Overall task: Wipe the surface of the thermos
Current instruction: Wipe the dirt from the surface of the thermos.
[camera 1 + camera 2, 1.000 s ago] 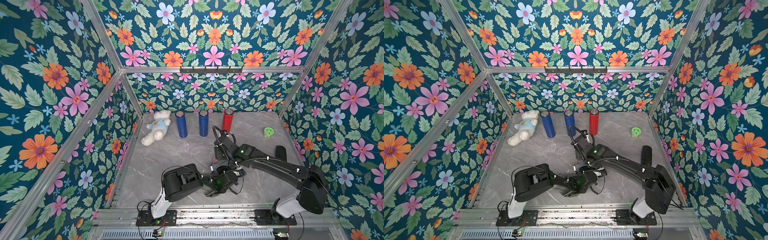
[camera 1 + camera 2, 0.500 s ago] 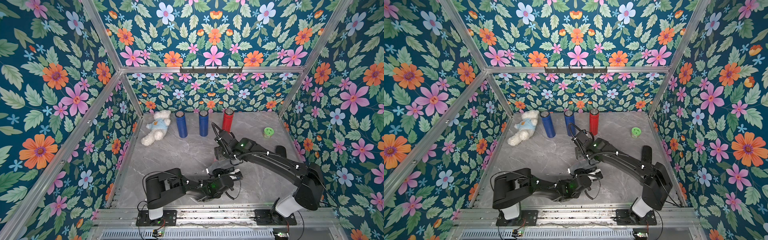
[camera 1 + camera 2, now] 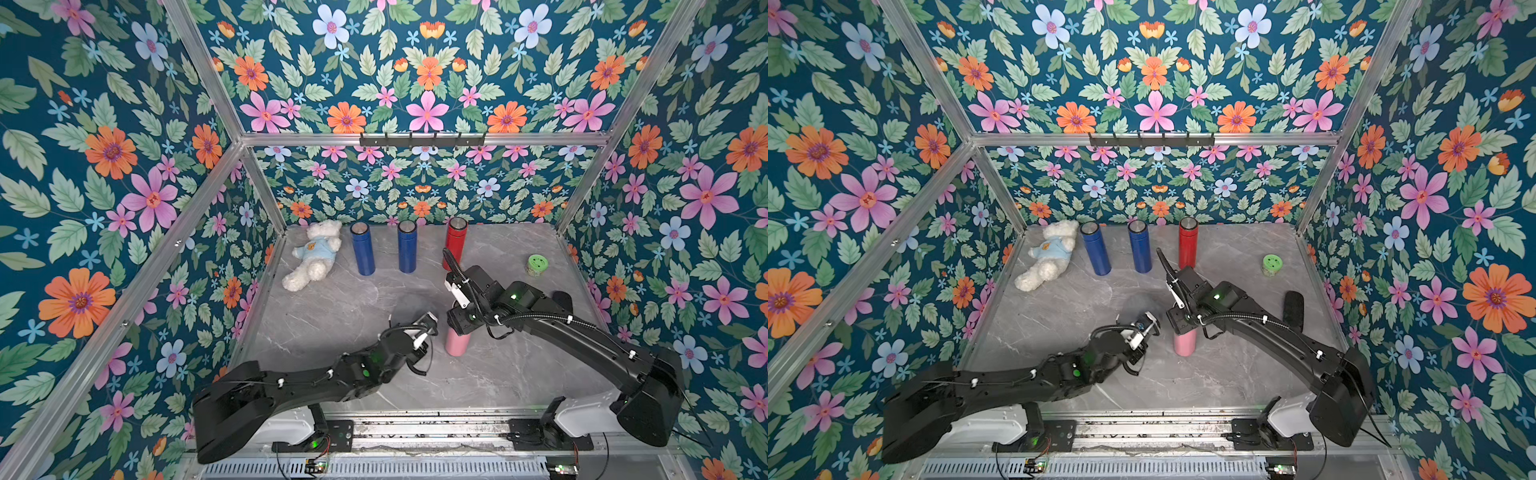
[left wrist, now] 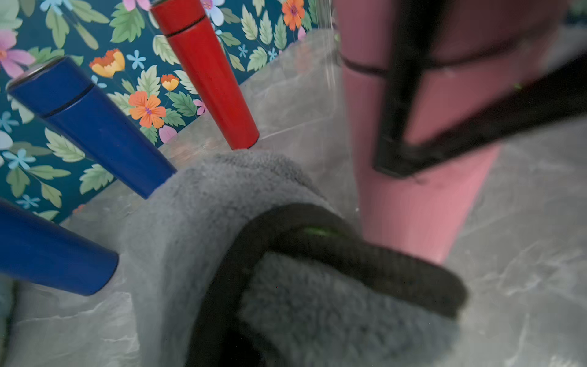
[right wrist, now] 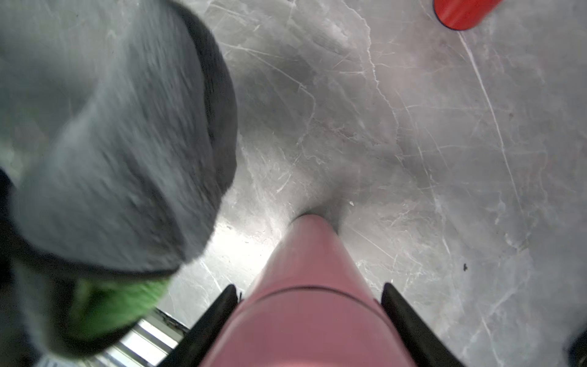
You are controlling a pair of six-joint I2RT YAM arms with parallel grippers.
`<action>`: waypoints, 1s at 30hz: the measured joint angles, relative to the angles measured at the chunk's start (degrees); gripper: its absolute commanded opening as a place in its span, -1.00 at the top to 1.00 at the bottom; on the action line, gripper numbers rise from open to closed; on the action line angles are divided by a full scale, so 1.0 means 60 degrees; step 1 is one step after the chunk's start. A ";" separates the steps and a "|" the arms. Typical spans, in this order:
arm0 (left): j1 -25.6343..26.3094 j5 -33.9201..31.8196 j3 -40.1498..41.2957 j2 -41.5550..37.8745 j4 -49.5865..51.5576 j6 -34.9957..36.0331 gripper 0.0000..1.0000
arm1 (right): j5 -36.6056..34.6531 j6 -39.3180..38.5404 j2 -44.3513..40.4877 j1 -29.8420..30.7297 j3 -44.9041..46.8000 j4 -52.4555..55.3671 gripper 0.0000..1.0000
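Left gripper: jaws closed tight on a grey cloth with dark trim, held low just beside the pink thermos. In the right wrist view a strip of table shows between cloth and thermos, so they are apart. Right gripper: jaws partway apart, clamped from above on either side of the pink thermos's upper part, which stands upright on the grey marbled table, front of centre. Outward, along the back wall: red thermos, blue thermos, second blue thermos, all upright, then a teddy bear lying down; a small green tub sits near the right wall.
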State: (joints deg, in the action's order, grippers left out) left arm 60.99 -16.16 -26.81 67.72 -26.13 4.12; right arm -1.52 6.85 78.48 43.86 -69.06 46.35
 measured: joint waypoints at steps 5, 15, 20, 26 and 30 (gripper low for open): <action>-0.1311 0.3009 -0.0295 -0.0780 -0.0055 -0.1417 1.00 | 0.1158 -0.2135 -0.0798 0.0015 0.0943 -0.0922 1.00; -0.2918 0.7970 -0.0448 0.0528 -0.1978 -0.4517 1.00 | 0.2521 -0.4619 -0.1228 0.0011 0.2004 -0.2477 1.00; -0.3031 0.9071 -0.0419 0.1133 -0.3264 -0.5894 1.00 | 0.2750 -0.4994 -0.0954 0.0000 0.1894 -0.2616 1.00; -0.3093 0.9289 -0.0401 0.1891 -0.4353 -0.6663 1.00 | 0.2852 -0.5209 -0.0725 -0.0015 0.1727 -0.2484 1.00; -0.3107 0.9111 -0.0153 0.2889 -0.5548 -0.6936 1.00 | 0.2962 -0.5417 -0.0634 -0.0007 0.1614 -0.2448 1.00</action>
State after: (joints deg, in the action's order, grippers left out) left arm 42.35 38.50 -27.73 85.06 -59.42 -37.50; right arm 16.25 -25.65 74.67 43.81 -59.37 31.66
